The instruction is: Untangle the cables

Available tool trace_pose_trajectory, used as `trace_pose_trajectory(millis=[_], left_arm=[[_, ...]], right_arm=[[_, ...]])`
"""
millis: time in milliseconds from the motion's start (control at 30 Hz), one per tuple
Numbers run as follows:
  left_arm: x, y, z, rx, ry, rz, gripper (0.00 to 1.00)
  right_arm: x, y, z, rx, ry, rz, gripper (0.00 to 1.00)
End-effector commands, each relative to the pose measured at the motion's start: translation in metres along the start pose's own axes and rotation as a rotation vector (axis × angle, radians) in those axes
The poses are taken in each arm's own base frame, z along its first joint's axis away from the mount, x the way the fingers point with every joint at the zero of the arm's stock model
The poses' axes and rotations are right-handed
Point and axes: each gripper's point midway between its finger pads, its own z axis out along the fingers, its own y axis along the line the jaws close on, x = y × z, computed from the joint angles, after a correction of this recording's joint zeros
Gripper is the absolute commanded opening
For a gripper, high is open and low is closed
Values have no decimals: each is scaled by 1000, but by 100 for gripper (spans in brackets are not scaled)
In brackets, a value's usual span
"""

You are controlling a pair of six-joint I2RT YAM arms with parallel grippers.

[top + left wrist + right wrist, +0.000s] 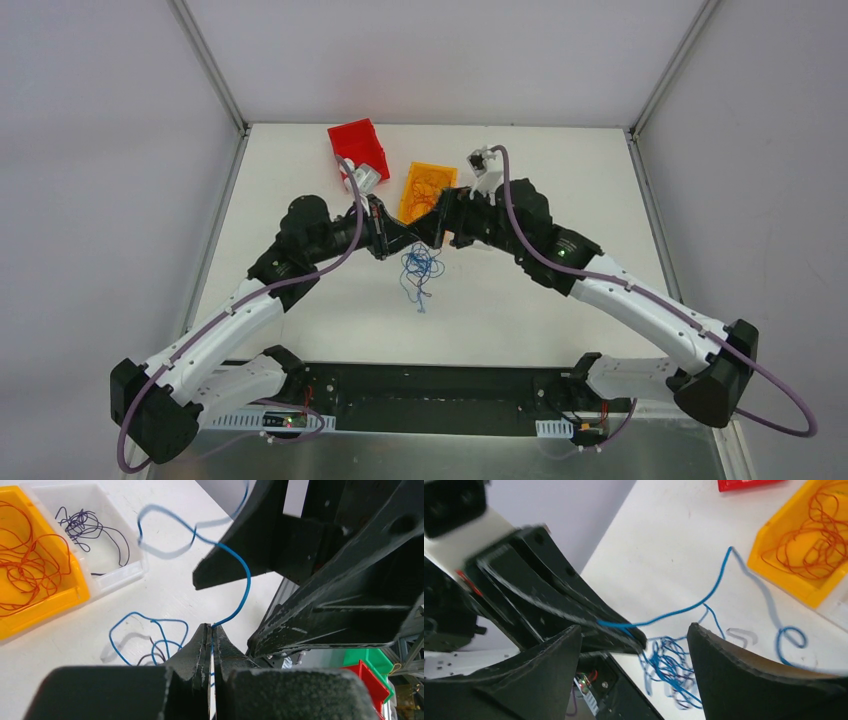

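Note:
A blue cable tangle point(420, 268) with a few dark strands in it hangs over the white table below both grippers; it also shows in the right wrist view point(669, 666). My left gripper point(211, 627) is shut on one blue cable strand point(246, 587), which rises from its tips and loops away. It holds the strand above the tangle point(392, 238). My right gripper point(634, 629) is open wide and empty, facing the left gripper's tips point(616, 629) closely point(432, 232). The held strand point(704, 597) passes between the right fingers.
A yellow bin point(425, 190) holds orange cables point(30, 565). A white bin point(115, 565) beside it holds dark purple cables. A red bin point(357, 150) stands at the back left. The enclosure's walls frame the table.

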Motion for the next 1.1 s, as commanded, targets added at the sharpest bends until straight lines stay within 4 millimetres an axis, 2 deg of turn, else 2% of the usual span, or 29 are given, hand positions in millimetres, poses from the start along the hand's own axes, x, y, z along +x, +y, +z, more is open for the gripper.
trace_pose_trajectory(millis=[0,33,167,267,333,567,700,867,1067], left_arm=[[-31,-18,0,30,-76,3,0],[-33,-18,0,28,-74,-4,0],[-37,-25,0,51,-71,-29,0],[-39,-33,1,78,-58,-51,0],[-40,-36,2,93,-51,-63,0],[-39,-39,7,118,-24,-83,0],[-39,-42,8,129,-14,-85,0],[-42,-47,6,145,-8,-85,0],[-42,-52,4,159,10,-85,0]], right_arm=[[14,-10,-23,-46,4,-51,81],[23,-15,-26,-62,16,-72,81],[53,-17,-39,-179,48,-202,75],[63,-22,-42,-191,55,-245,68],[64,-24,-40,-194,54,-266,65],[51,-27,-25,-169,12,-321,64],[47,-30,-19,-148,4,-343,69],[48,-37,-18,-120,1,-367,81],[45,-35,-20,-137,-16,-393,84]])
